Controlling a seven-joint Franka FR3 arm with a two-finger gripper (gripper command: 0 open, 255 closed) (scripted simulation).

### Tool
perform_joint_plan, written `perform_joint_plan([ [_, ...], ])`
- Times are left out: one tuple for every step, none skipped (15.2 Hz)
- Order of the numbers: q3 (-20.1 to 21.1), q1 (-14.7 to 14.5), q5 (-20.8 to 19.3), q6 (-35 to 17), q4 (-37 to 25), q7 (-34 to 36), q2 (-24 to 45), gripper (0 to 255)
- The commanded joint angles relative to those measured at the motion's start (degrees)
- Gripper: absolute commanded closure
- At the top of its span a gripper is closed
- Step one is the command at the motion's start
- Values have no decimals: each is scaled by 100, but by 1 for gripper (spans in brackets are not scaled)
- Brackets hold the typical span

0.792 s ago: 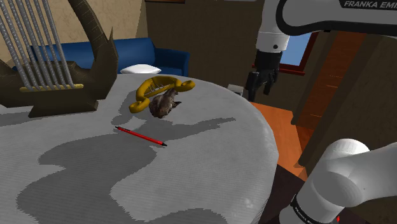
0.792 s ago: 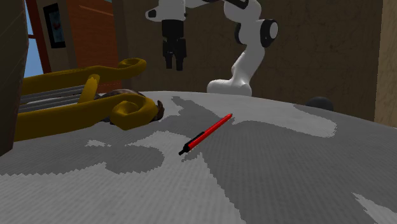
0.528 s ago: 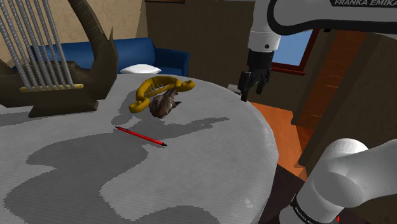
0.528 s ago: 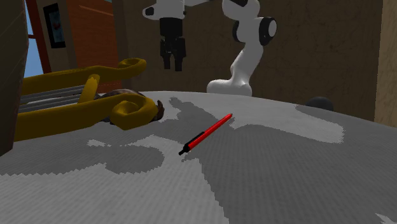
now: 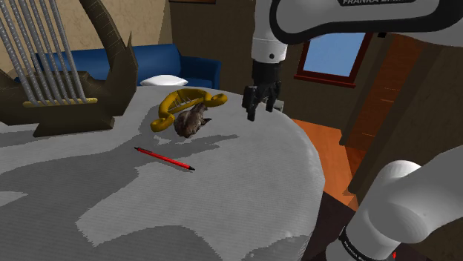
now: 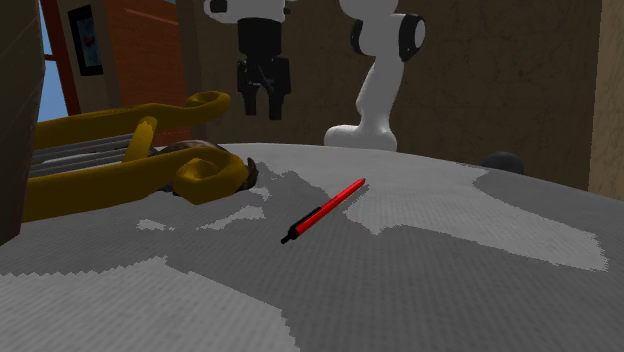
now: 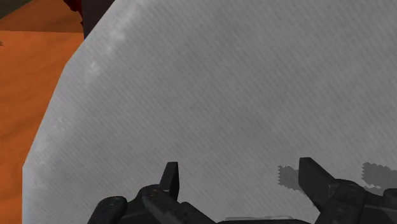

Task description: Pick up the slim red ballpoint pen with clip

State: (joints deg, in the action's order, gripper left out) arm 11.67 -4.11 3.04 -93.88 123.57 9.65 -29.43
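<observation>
Grey round table [image 5: 245,193] carries red pen [image 5: 164,158], lying flat; gripper [image 5: 257,113] hangs above table near its edge, well apart from pen; fingers [image 7: 170,175] stand apart, empty.

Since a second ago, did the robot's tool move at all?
Yes. In the shoulder view the tool has slid left, nearer the yellow harp-shaped thing, while the red pen stayed put.

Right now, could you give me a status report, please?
Black claw open, empty, above grey table. Slim red pen lies flat, untouched. Yellow lyre-shaped ornament nearby, not blocking.
</observation>
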Motion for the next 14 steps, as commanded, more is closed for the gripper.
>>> perform_joint_plan([
  [159, -69, 24, -116, -227, 70, 316, 0],
  [241, -100, 25, -164, -357, 109, 484, 0],
  [323, -131, 21, -209, -493, 151, 653, 0],
  [405, -161, 11, -250, -633, 193, 825, 0],
  [487, -192, -5, -287, -779, 238, 998, 0],
  [568, -222, -27, -320, -930, 283, 1173, 0],
  [649, -255, -55, -348, -1086, 331, 1351, 0],
  [730, -287, -90, -372, -1248, 380, 1531, 0],
  [810, -322, -131, -391, -1415, 432, 1713, 0],
  [889, -359, -178, -405, -1589, 485, 1899, 0],
  [968, -398, -233, -414, -1768, 539, 2087, 0],
  [1045, -441, -294, -417, -1953, 595, 2278, 0],
  [1121, -487, -362, -415, -2146, 653, 2473, 0],
  [1194, -538, -437, -407, -2345, 711, 2672, 0],
])
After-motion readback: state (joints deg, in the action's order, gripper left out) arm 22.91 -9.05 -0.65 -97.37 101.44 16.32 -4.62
